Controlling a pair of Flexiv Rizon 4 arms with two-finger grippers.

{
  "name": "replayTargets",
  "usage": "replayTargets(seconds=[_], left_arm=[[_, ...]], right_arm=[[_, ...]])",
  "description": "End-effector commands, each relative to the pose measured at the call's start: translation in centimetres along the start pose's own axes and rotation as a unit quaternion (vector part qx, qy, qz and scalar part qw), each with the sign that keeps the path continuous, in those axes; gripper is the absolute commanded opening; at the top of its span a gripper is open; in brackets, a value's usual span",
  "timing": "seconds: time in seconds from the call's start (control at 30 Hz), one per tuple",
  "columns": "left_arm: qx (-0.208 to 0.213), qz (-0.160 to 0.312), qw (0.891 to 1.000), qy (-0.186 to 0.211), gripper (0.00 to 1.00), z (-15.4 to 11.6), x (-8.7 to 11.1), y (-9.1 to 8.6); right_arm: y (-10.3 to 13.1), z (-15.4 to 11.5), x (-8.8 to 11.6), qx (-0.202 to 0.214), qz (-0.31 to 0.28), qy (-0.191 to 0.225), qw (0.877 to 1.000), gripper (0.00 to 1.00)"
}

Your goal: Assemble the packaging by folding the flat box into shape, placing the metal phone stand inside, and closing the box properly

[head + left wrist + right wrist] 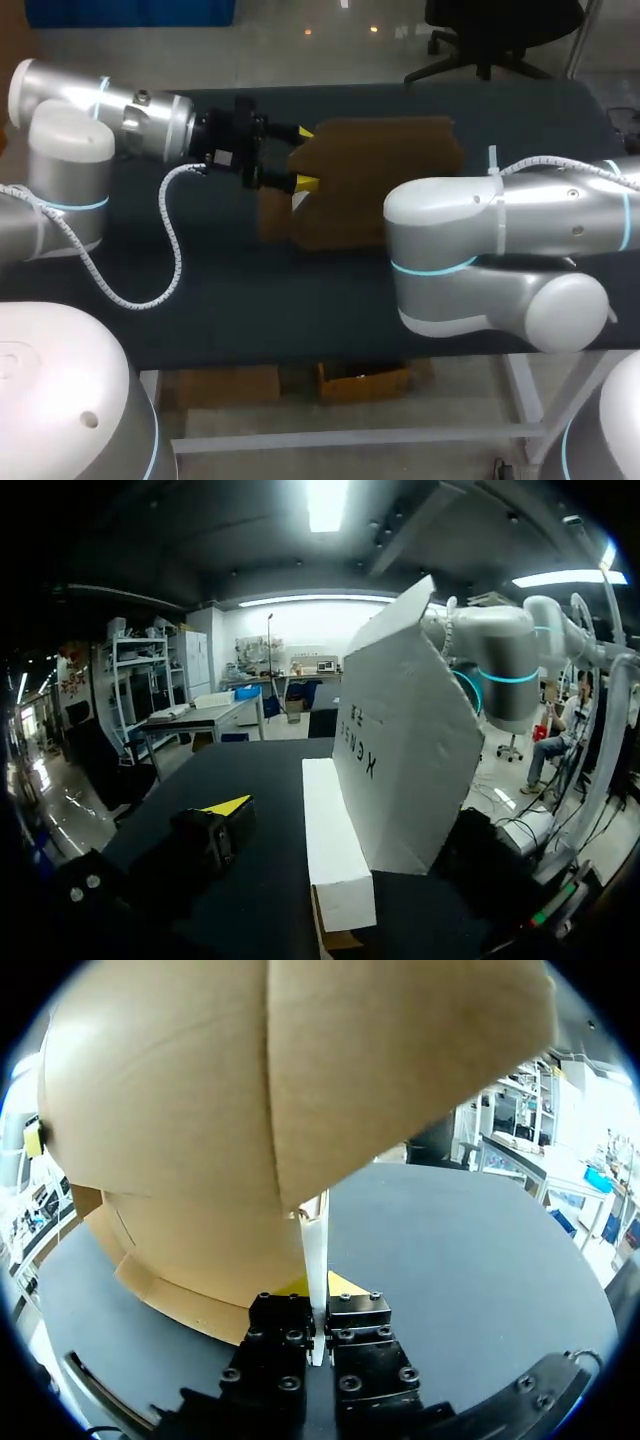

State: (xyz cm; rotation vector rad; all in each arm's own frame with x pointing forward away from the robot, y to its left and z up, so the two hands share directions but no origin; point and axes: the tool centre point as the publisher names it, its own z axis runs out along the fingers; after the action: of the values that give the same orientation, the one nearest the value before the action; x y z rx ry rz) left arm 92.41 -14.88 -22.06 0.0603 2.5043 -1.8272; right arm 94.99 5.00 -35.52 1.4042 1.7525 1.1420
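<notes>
The box [375, 170] is a part-folded cardboard shell, brown outside and white inside, lying toward the far middle of the tabletop [250, 310]. From our left wrist we see one white panel [405, 740] standing tilted and a narrow white flap [335, 855] lying flat at its foot (what the shell holds, we cannot tell). Our left hand [306, 157] is at the box's left edge with its fingers wide apart, gripping nothing. One yellow fingertip [228, 805] sits near the flap, apart from it. Our right hand [322, 1290] has its fingers nearly together, pinching a thin cardboard wall of the box between them, and the brown outer face bulges just ahead. Our right arm [500, 235] covers the box's right end in the head view. A broad strip of dark tabletop shows along the near side between the arms, and the left arm's cable [176, 250] loops over its left part.
</notes>
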Motion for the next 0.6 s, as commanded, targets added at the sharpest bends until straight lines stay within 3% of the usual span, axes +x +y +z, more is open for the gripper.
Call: replayTargets(seconds=[0.03, 0.6], left_arm=[[0.002, 0.008, 1.0, -0.012, 1.0, -0.7, 0.8, -0.2], [-0.034, 0.039, 0.998, -0.027, 1.0, -2.2, 0.8, 0.3]], right_arm=[[1.0, -0.4, -1.0, 0.023, -0.002, 0.072, 0.997, 0.0], [1.8, -0.8, -2.8, 0.055, -0.01, 0.137, 0.989, 0.0]])
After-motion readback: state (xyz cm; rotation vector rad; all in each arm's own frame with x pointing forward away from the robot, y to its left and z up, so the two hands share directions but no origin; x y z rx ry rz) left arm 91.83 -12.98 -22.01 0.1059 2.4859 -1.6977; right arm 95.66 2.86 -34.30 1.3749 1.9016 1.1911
